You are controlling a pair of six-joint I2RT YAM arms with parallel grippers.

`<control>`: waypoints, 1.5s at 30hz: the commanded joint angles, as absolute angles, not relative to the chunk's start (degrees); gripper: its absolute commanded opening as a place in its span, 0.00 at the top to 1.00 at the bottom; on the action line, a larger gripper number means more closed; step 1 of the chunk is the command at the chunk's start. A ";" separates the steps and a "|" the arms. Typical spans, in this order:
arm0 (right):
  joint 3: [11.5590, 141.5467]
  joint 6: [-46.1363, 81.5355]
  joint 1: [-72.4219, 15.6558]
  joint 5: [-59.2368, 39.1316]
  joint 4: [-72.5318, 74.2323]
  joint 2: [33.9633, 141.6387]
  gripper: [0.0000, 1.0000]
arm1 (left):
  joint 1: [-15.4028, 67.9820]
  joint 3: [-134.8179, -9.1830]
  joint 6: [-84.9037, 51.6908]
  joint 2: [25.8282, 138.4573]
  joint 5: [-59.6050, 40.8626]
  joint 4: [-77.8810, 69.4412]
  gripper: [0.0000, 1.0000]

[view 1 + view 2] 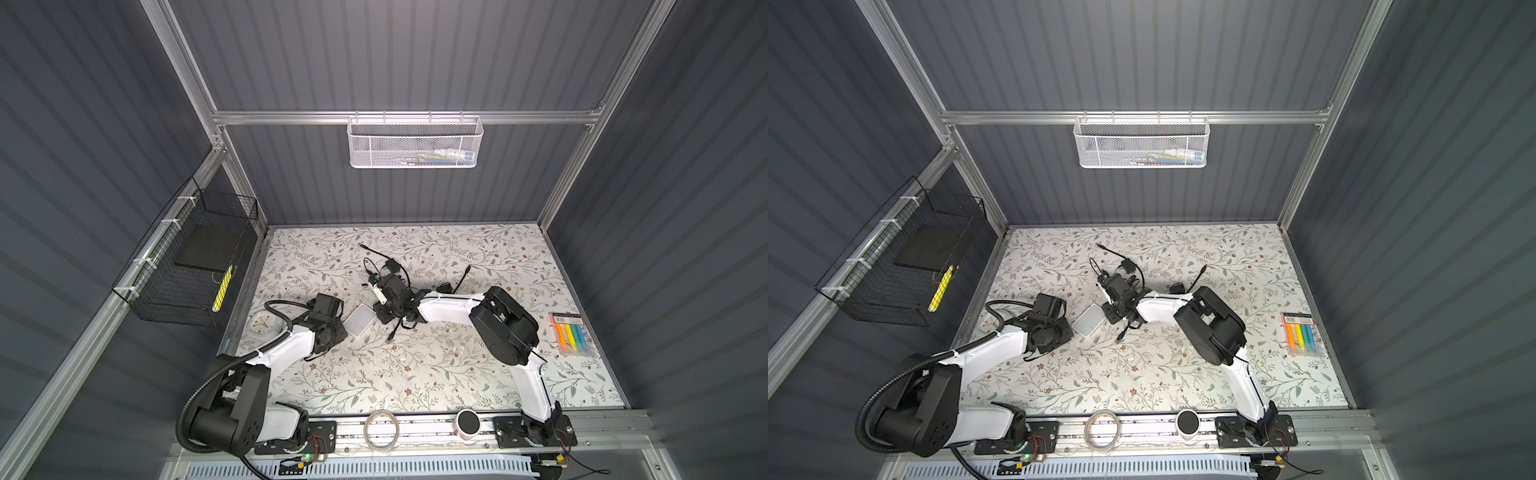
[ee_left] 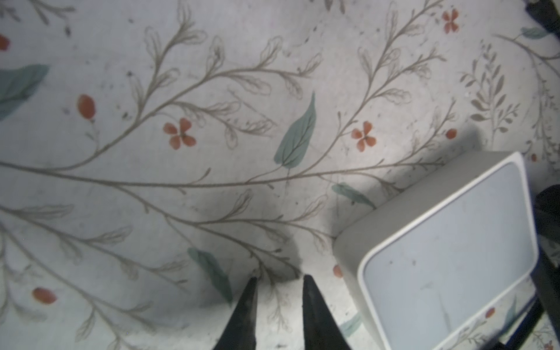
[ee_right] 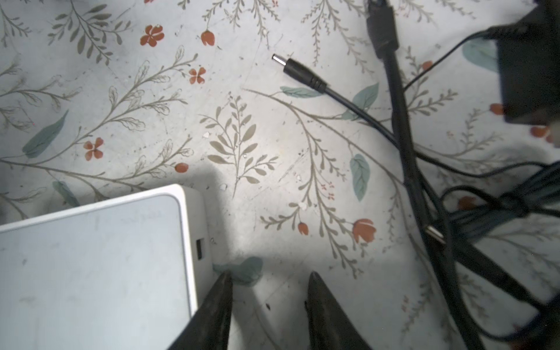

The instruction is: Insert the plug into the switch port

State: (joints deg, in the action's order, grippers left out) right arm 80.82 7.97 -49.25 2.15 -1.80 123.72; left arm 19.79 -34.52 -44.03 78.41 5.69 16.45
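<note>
1. The white switch [image 1: 360, 319] is lying flat on the flowered table [image 1: 457, 374]. In both top views it is sitting just left of centre, a little below the middle of the frame, between the two arms' wrists.
2. The left gripper [image 2: 278, 277] is pointing down at the table just beside the switch. Its jaws are standing slightly parted, with only bare tabletop between them, so they are pinching nothing.
3. The right gripper [image 3: 269, 274] is pointing down on the switch's other side. Its jaws are spread a little wider and are also gripping nothing. One finger [image 3: 212, 303] is sitting right at the switch's edge, near a small rectangular port [image 3: 200, 241], and I cannot tell whether it is touching.
4. The plug [image 3: 298, 71], a black barrel with a silver tip, is lying loose on the table out ahead of the right gripper, well apart from the port. Its lead is running back into a tangle of black cables [image 3: 406, 145] beside a black adapter [image 3: 530, 69].
5. A pack of highlighters [image 1: 572, 334] is resting at the right of the frame.
</note>
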 commanded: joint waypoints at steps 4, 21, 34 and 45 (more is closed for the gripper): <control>80.36 10.31 -50.23 2.11 -2.11 123.32 0.57 | 19.94 -35.00 -43.69 84.16 4.63 14.73 0.73; 73.89 18.27 -51.92 -2.15 -2.82 117.86 0.56 | 19.89 -45.29 -38.51 97.61 4.45 8.42 0.73; 74.53 19.97 -51.78 -1.38 -7.56 114.99 0.53 | 15.35 -57.04 -33.41 101.71 3.82 8.88 0.72; 77.52 3.92 -39.93 2.16 -19.37 107.57 0.50 | 11.61 -61.02 -23.47 83.65 0.45 22.14 0.59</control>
State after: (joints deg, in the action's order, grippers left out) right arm 75.07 11.00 -43.09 0.34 -13.41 106.59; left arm 11.22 -60.51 -27.73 87.74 3.62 16.12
